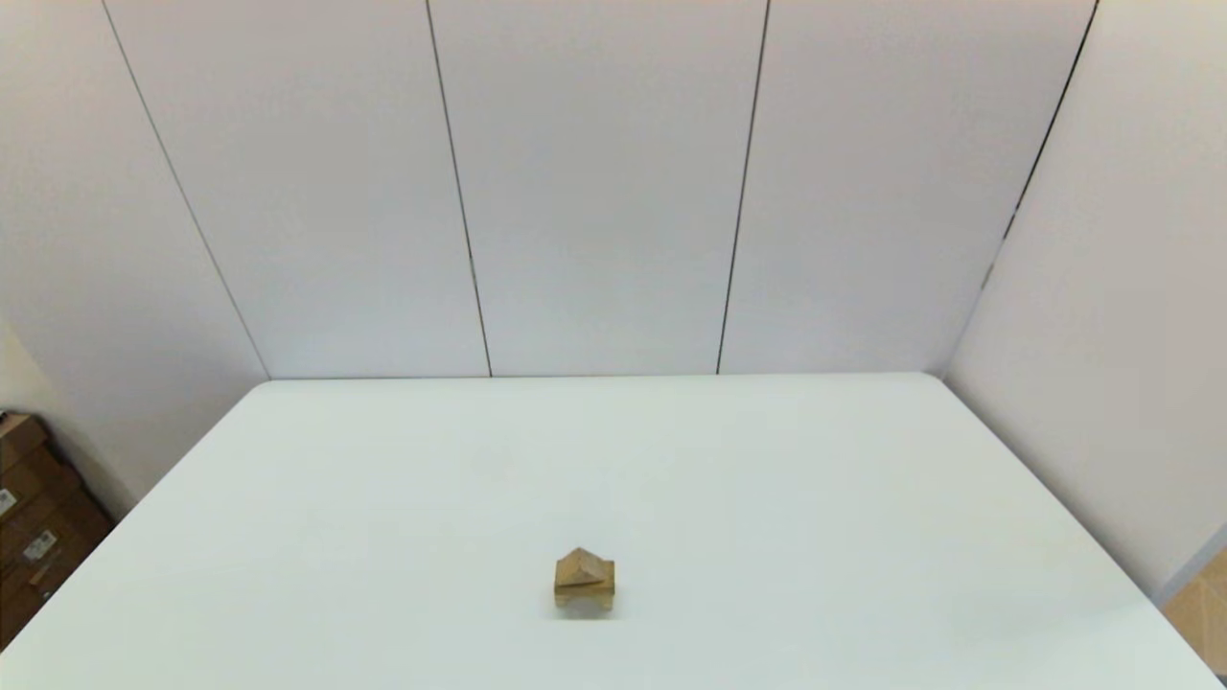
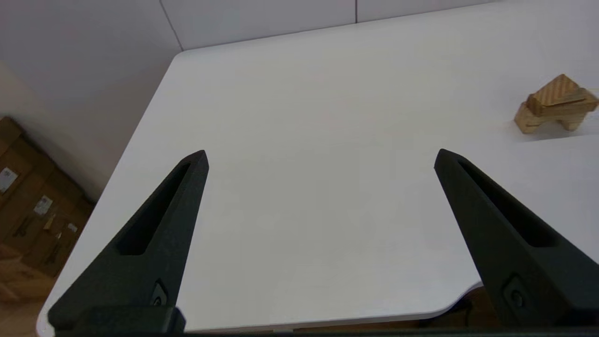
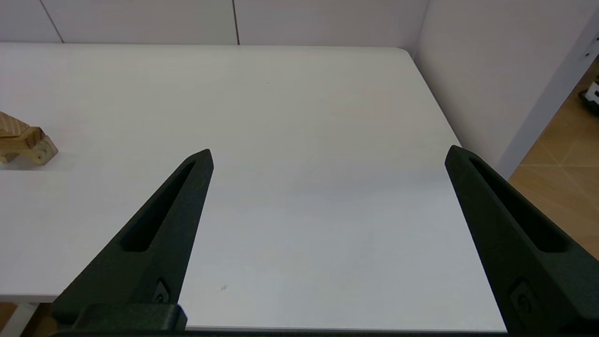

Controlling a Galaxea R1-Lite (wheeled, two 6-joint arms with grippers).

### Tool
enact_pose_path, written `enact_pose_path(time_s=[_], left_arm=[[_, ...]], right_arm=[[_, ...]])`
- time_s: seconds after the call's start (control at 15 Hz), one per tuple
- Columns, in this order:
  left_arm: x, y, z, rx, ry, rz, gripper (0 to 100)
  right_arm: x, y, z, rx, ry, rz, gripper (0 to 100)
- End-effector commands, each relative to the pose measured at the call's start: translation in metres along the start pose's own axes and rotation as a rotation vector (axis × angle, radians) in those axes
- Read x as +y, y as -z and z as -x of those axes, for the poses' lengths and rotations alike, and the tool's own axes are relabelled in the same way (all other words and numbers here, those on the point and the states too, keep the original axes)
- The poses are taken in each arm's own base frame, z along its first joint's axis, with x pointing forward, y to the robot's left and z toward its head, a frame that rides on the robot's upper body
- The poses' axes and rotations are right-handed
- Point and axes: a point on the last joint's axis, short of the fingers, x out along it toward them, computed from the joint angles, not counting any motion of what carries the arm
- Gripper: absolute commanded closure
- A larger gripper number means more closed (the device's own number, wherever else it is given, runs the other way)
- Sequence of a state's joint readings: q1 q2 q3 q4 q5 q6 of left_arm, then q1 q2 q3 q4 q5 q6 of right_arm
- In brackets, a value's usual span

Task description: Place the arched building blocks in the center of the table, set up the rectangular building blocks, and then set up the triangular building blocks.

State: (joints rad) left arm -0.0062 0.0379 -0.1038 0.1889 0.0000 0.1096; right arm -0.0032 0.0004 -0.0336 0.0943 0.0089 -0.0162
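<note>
A small three-block stack stands on the white table (image 1: 767, 479), a little toward its front. At the bottom is the pale arched block (image 1: 584, 601) on its two feet, also seen in the left wrist view (image 2: 529, 120). The darker rectangular block (image 2: 568, 106) lies flat on top of it. The striped triangular block (image 1: 581, 565) sits on top, point up. The left gripper (image 2: 321, 151) hovers open over the table's near left part, well apart from the stack. The right gripper (image 3: 328, 149) hovers open over the near right part, with the stack's arched block (image 3: 40, 152) far off to its side. Neither arm shows in the head view.
Brown cardboard boxes (image 1: 34, 517) stand on the floor off the table's left edge. White wall panels (image 1: 613, 192) close the far side and the right side. Wooden floor (image 3: 561, 178) shows past the table's right edge.
</note>
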Motion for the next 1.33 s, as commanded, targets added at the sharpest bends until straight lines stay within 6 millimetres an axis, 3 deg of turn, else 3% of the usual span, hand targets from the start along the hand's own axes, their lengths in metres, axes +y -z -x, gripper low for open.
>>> enact_pose_path(time_s=[0.07,1.33], left_arm=[[-0.0018,0.0085,-0.0003,-0.018,0.032,0.002,0],[-0.0011,0.0084,-0.0003,-0.016,0.002,0.136,0]], right_arm=[[0.0000,0.0000,0.0002,-0.003,0.000,0.001,0],[0.0000,0.0001,0.0002,-0.001,0.000,0.004,0]])
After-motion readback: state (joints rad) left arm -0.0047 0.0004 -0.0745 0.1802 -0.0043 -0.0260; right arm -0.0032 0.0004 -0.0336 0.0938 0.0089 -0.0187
